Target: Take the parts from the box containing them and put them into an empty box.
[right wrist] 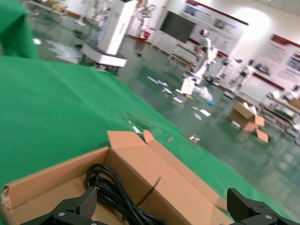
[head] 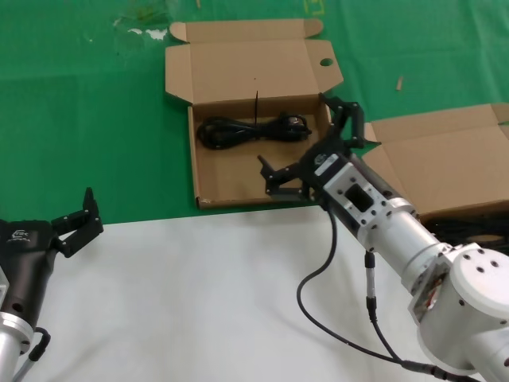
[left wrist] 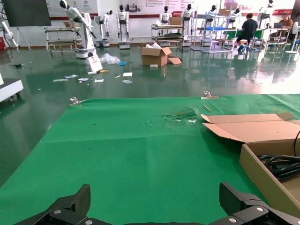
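Observation:
A brown box with a round hole in its lid tab (head: 238,179) lies open at the middle of the green mat. One black cord bundle (head: 253,130) lies along its far wall. My right gripper (head: 308,150) hovers open and empty over this box's right side, near the bundle's plug end. The right wrist view shows the bundle (right wrist: 112,187) just beyond the gripper (right wrist: 161,206). A second brown box with a plain lid (head: 449,155) lies at the right, partly hidden by my right arm; dark cords (head: 481,227) show in it. My left gripper (head: 75,223) is open and empty at the lower left.
A green mat (head: 79,103) covers the far part of the table and a white surface (head: 199,294) the near part. My right arm's cable (head: 318,278) hangs over the white part. The left wrist view shows the holed box's wall (left wrist: 262,176) at its edge.

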